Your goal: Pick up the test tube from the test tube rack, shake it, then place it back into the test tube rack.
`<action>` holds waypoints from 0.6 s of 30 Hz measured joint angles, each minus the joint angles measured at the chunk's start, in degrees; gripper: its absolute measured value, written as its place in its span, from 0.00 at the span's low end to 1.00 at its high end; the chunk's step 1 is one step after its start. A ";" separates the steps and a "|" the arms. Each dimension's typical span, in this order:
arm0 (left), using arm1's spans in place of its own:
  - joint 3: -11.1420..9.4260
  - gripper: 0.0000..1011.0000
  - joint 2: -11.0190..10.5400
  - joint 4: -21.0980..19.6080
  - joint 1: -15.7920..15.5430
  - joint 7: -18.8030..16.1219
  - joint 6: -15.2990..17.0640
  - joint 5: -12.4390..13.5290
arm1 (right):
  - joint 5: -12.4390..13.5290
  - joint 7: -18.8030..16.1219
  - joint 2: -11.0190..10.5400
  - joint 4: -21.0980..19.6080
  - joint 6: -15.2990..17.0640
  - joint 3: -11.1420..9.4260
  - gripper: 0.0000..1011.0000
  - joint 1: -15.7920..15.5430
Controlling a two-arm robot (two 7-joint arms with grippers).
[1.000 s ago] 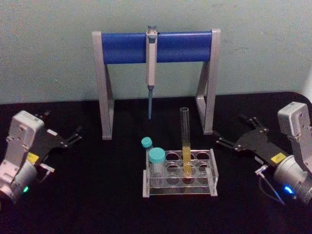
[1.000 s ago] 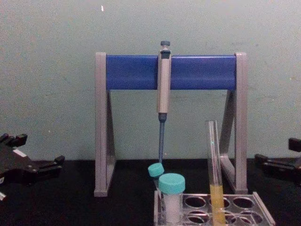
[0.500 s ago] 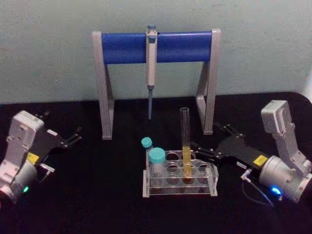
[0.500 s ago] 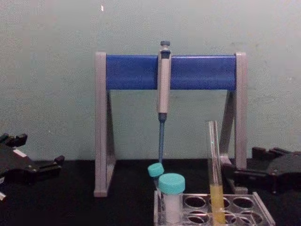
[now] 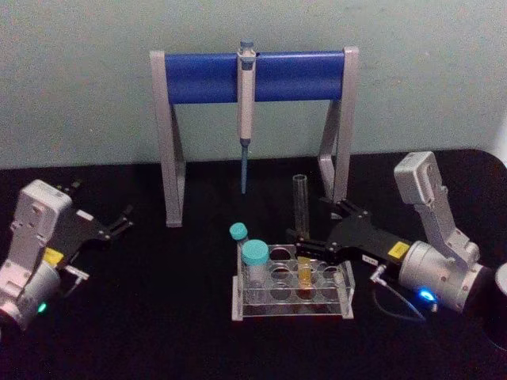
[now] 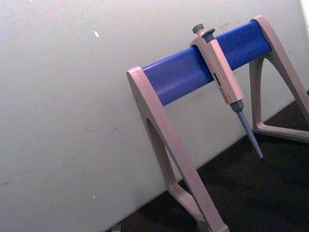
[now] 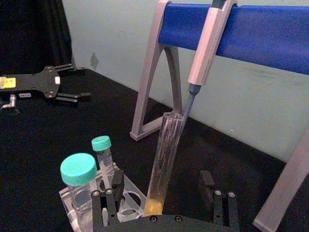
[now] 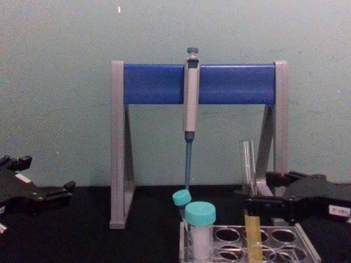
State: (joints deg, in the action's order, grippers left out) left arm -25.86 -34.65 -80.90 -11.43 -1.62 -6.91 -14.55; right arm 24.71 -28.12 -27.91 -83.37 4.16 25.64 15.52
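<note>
Glass, thin and tall, the test tube (image 5: 300,198) stands upright in a hole of the clear plastic rack (image 5: 293,307), with yellow liquid in its lower part; two short teal-capped tubes (image 5: 255,253) sit at the rack's left end; behind, a grey pipette (image 5: 245,99) hangs from a blue-barred stand (image 5: 202,77); the worktop (image 5: 158,317) is matte black, the wall (image 5: 79,79) pale green; the right tool (image 5: 304,243), well right of the rack a second ago, now straddles the tube, fingers apart and unclamped; the left tool (image 5: 124,221) is at the far left, fingers apart, unmoved.
</note>
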 joint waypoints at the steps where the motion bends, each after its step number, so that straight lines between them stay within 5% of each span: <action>1: 0.00 1.00 0.00 0.00 0.00 0.00 0.00 0.00 | -0.03 -0.15 0.15 0.26 0.02 0.05 0.99 0.21; 18: 0.00 1.00 0.00 0.00 0.00 0.00 0.00 0.00 | 0.31 -2.16 2.56 4.23 0.43 0.82 0.99 3.30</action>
State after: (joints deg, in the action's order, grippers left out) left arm -25.86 -34.65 -80.90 -11.43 -1.62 -6.91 -14.55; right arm 25.03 -30.27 -25.34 -79.14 4.59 26.46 18.83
